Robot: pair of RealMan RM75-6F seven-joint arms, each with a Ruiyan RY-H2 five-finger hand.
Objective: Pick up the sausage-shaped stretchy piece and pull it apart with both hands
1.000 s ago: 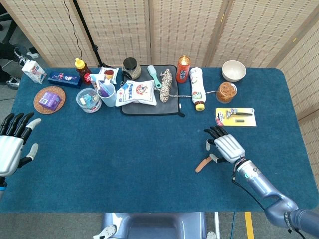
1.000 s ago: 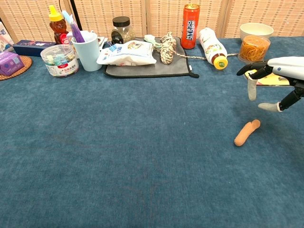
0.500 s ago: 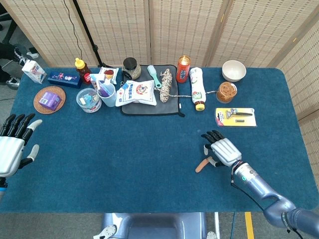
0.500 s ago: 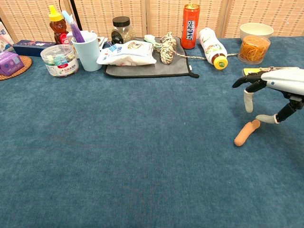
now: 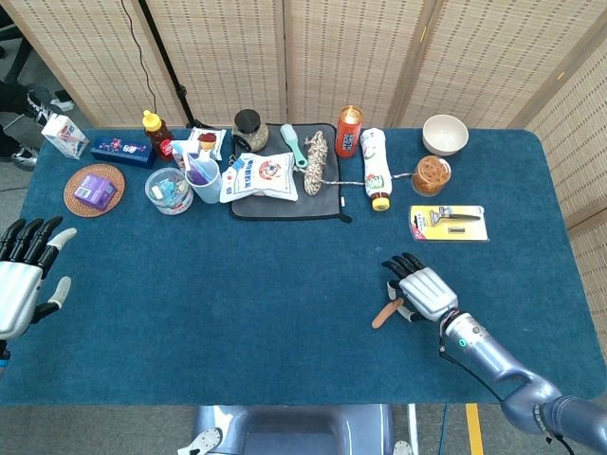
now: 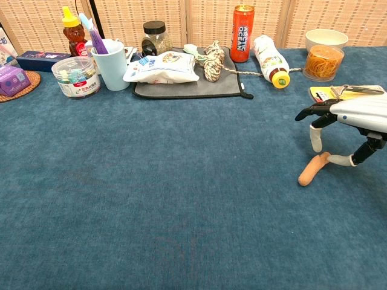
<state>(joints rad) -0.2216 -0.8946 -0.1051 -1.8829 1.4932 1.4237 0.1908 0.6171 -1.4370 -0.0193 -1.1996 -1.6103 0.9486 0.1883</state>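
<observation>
The sausage-shaped stretchy piece [image 5: 383, 313] [image 6: 313, 169] is a short orange-tan rod lying flat on the blue cloth, right of centre. My right hand [image 5: 419, 286] [image 6: 352, 116] hovers low over its far end, palm down, fingers apart. A pale fingertip [image 6: 316, 141] points down just beyond the piece and the thumb tip [image 6: 342, 161] sits beside its end; I see no grip on it. My left hand [image 5: 21, 277] is at the table's left edge, fingers spread, holding nothing, seen only in the head view.
Along the back stand a honey bottle [image 6: 72, 30], a blue cup [image 6: 112, 63], a snack bag [image 6: 161, 67] on a grey mat [image 6: 191, 88], an orange can [image 6: 242, 25], a lying bottle [image 6: 269, 59], a rubber-band tub [image 6: 322, 61] and a razor pack [image 5: 448, 222].
My right hand has come down and slightly nearer, bringing its fingertips and thumb close around the far end of the stretchy piece. The piece lies where it was. The left hand barely moved.
</observation>
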